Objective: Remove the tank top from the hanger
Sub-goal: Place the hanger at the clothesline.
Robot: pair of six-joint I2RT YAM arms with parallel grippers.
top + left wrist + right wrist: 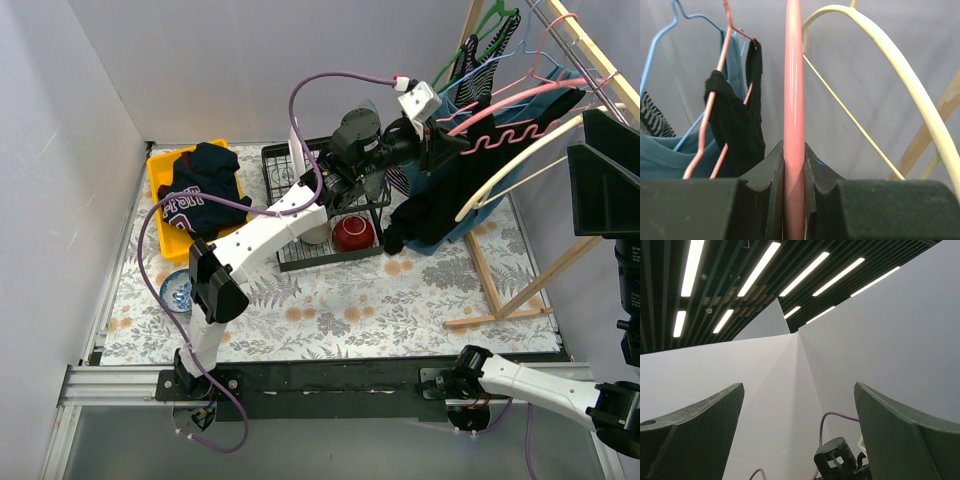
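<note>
**Left end effector on pink hanger, tank top on the rack**

Tank top (pixel 450 195): black and sleeveless. It hangs in the upper right of the top view, among other garments on the wooden rack (pixel 590 50). The fabric droops in a dark, bunched mass down and to the left, and its lowest corner ends above the floral worktop (pixel 400 310), close to the red bowl (pixel 353 233). In the left wrist view the tank top (pixel 737 130) sits left of centre. One narrow strap is looped over a thin pink wire near the top, and the body falls in soft folds below it. A teal garment (pixel 660 155) lies just behind it, at the lower left.

Left end effector (pixel 432 135): the arm is stretched from the lower left up to the rack. The wrist view shows both fingers (pixel 765 175) pressed against the thick bar of the pink hanger (pixel 793 100), pinching it. The bar runs straight up through the middle of the frame. A cream hanger (pixel 900 75) arcs across the right side, apart from the fingers.

Right end effector (pixel 799 390): the fingers are spread wide with nothing between them. It points upward at the walls and ceiling lights.

Elsewhere in the top view:
- A yellow tray (pixel 160 165) at the upper left holds dark clothing.
- A black wire dish rack (pixel 275 165) holds the red bowl.
</note>
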